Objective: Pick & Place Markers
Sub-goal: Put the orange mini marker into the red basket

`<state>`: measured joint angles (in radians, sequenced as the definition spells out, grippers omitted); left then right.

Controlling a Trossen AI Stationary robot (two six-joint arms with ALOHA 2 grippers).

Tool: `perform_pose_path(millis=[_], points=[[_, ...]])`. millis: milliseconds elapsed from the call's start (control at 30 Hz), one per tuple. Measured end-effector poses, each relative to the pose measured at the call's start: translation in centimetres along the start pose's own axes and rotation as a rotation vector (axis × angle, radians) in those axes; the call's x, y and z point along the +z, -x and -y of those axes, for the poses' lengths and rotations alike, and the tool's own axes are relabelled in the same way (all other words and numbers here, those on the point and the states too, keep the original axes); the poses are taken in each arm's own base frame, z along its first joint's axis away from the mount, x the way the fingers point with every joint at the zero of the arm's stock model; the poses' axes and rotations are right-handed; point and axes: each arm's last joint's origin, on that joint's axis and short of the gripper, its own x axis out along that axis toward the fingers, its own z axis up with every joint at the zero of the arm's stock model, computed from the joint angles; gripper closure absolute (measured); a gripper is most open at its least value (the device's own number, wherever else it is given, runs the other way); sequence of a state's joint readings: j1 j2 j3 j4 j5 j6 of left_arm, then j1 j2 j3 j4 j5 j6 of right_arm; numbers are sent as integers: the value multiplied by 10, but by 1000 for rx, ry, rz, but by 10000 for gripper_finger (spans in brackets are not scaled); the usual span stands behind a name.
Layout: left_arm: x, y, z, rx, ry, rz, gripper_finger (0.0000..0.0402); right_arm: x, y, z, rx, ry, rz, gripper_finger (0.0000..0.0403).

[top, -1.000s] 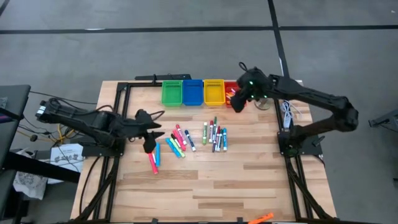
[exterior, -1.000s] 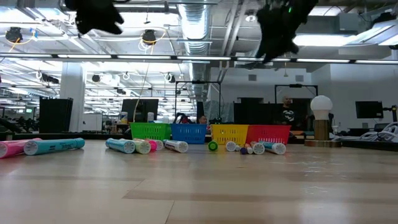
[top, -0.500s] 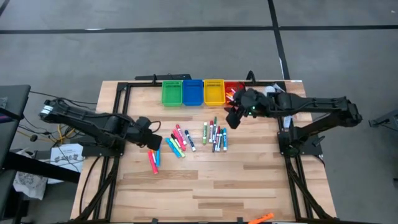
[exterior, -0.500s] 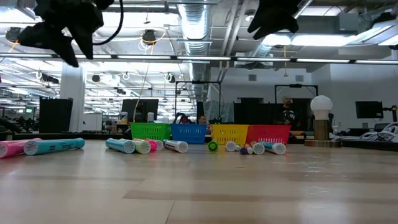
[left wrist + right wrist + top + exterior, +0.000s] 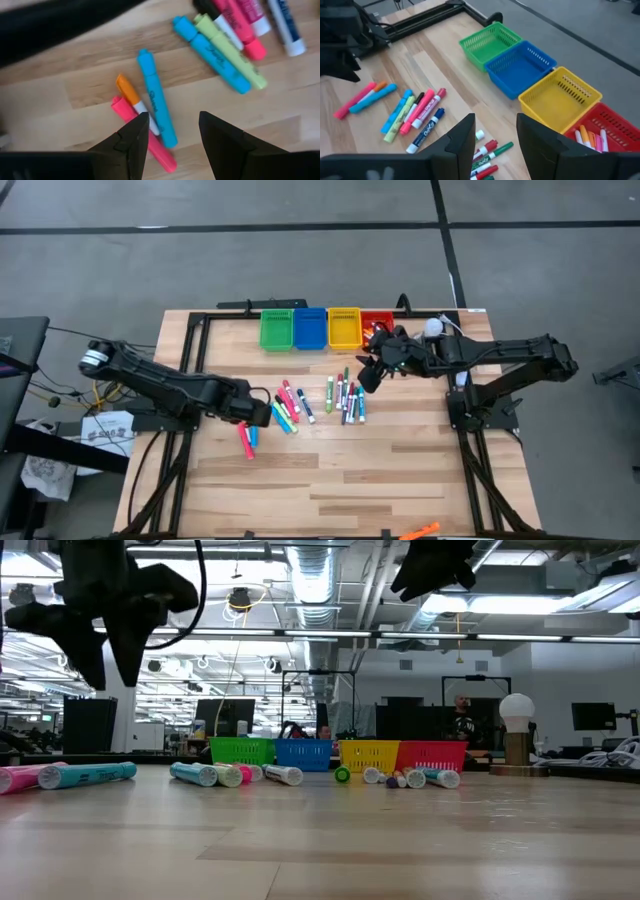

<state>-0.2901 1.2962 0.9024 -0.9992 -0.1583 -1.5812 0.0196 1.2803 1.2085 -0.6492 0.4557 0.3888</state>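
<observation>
Left gripper open, empty, over my pink marker; orange and cyan touch it — double-grab risk.

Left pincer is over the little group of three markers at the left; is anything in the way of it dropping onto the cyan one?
Nothing visible. The left pincer is open above the cyan marker, with only bare table between; an orange-capped marker lies right beside it.

markers | mixed colours | lying flat, scattered mid-table | some in red bin
</observation>
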Motion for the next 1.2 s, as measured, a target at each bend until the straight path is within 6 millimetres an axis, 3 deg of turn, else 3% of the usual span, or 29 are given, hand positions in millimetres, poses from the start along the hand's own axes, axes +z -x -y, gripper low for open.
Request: perform_pose_path(millis=[300, 500, 733, 1200], points=[[-4, -16, 4, 74, 23, -32, 229, -1, -7, -2, -7, 37, -14, 269], [-8, -34, -12, 119, 73, -102, 229, -2, -12, -5, -10, 59, -23, 270], [-10, -43, -12, 19, 128, -113, 229, -4, -15, -6, -13, 67, -38, 269], [-13, -60, -22, 7, 180, -112, 229, -4, -15, -6, -13, 66, -36, 271]])
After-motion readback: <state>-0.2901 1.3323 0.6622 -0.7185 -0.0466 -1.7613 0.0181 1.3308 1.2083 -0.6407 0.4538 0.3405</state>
